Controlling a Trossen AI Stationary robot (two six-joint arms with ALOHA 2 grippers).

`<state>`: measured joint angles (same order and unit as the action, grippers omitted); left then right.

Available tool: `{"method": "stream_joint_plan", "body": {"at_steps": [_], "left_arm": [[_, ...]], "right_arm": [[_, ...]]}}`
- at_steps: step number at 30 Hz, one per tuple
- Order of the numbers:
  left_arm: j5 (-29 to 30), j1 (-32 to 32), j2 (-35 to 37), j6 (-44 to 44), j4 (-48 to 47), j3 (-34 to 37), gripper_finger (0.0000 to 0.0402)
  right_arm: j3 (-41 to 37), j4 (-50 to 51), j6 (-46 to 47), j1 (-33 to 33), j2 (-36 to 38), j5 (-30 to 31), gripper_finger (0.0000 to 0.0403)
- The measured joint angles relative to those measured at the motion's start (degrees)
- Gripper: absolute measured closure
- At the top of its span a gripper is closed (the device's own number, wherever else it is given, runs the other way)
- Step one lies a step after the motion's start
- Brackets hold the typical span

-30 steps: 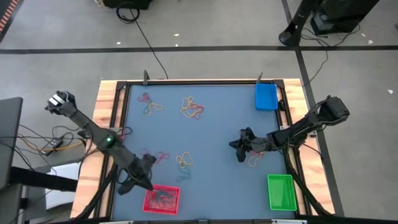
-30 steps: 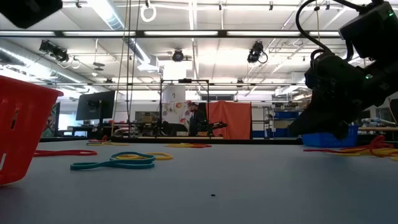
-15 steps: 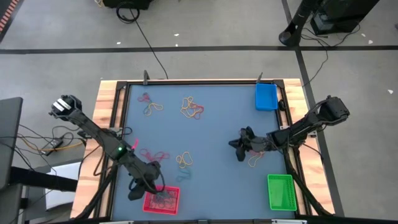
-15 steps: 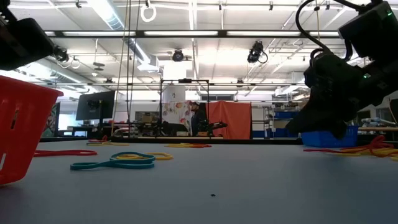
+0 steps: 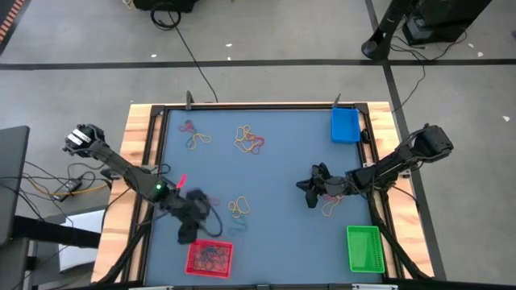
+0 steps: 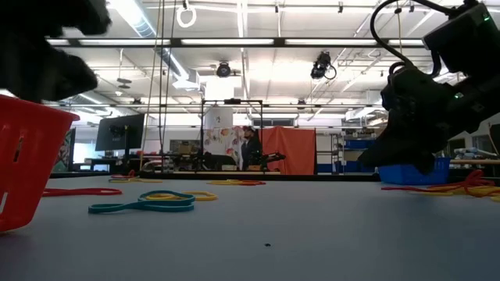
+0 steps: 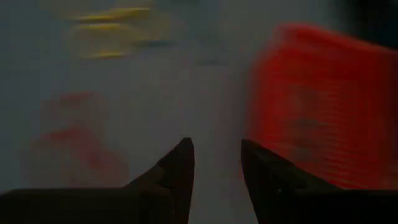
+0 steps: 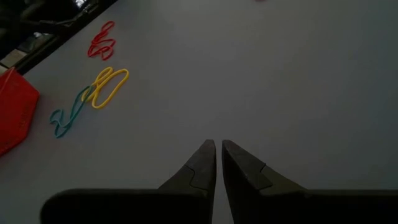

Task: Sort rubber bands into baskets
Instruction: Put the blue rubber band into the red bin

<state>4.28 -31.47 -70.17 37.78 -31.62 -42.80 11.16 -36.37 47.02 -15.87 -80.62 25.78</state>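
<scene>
Red basket (image 5: pixel 210 258) near-left holds bands. Left gripper (image 5: pixel 190 224) just beyond it, fingers parted, empty. Next: descend square over red bands (image 5: pixel 208 201). Right gripper (image 5: pixel 310 193) fingers nearly closed, empty, waiting right-centre.

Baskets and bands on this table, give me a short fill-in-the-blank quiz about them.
1. The basket nearest the left gripper is ____.
2. The blue basket and the green basket both sit along the table's ____ side in the high view.
3. The right gripper has its fingers nearly ____, with no band between them.
4. In the right wrist view, a teal band touches a ____ band.

Missing words: red; right; shut; yellow
</scene>
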Motion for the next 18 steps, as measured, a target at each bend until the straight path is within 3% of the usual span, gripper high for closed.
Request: {"method": "stream_joint_plan", "body": {"at_steps": [3, 5, 8, 18], "left_arm": [[12.4, 5.5, 0.0, 4.2, -11.5, -3.2, 0.0264], [16.7, 10.4, 0.0, 6.1, -16.7, -5.1, 0.0264], [17.0, 17.9, 0.0, 3.6, -19.8, -6.1, 0.0264], [16.6, 47.6, 0.0, -20.0, -15.2, -3.3, 0.0264]], "right_arm": [[0.0, 0.0, -0.2, 0.5, 0.0, 0.2, 0.0362], [0.0, 0.0, 0.0, 0.9, 0.0, 0.2, 0.0362], [0.0, 0.1, 0.8, 1.0, 0.0, 0.2, 0.0362], [0.0, 0.2, 1.2, -1.4, 0.0, 0.1, 0.0362]]}}
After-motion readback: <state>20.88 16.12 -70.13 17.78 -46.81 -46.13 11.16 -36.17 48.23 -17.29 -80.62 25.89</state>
